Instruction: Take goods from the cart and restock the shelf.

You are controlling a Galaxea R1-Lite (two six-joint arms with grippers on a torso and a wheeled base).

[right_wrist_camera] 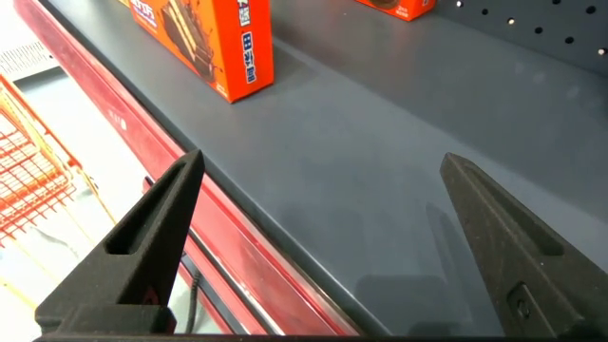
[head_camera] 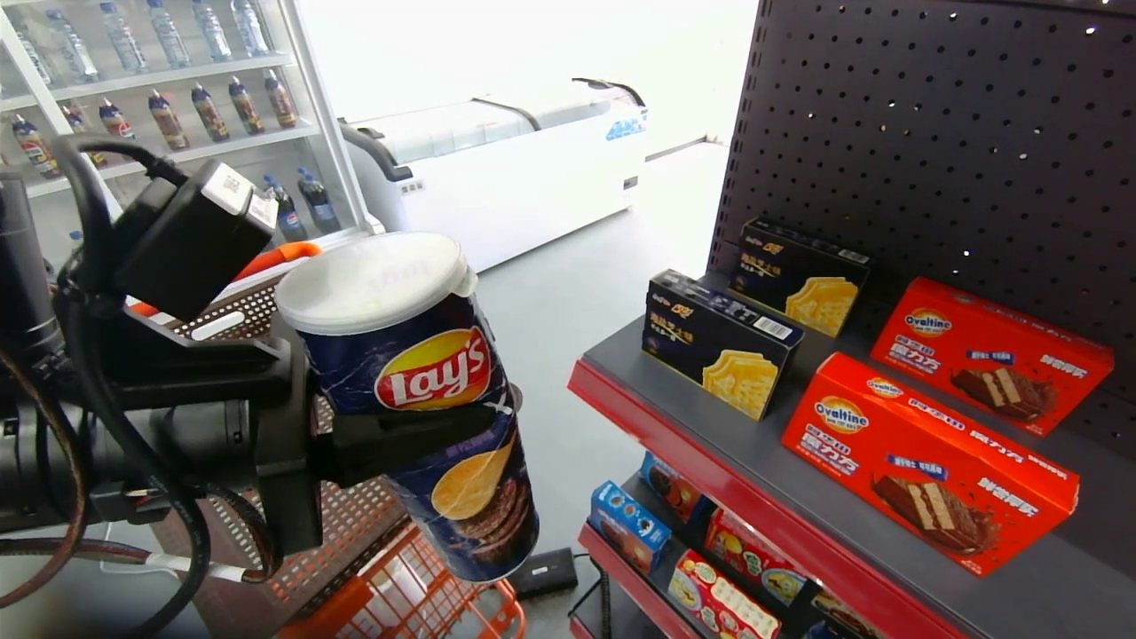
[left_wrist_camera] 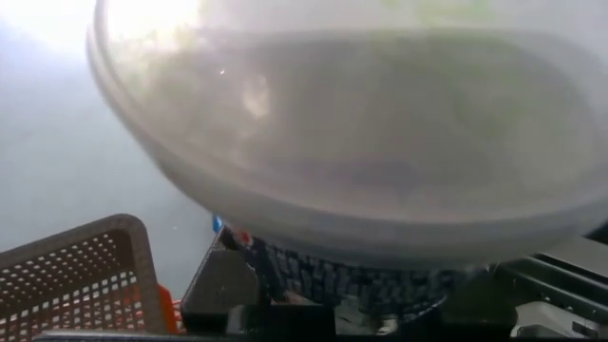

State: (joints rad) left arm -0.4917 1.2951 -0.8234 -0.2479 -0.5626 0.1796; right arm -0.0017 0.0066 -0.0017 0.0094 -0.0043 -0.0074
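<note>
Blue chips can (head_camera: 426,373) clenched in left pincer (head_camera: 413,439), clear of shelf (head_camera: 799,475) edge; right pincer (right_wrist_camera: 321,161) released above shelf.

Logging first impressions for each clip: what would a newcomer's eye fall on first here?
The big blue chips can, slightly tilted in the left gripper, looms close to the head camera above the orange cart. To its right is the grey shelf with bright red boxes and dark blue boxes. The right gripper hangs open over a bare stretch of that shelf.
</note>
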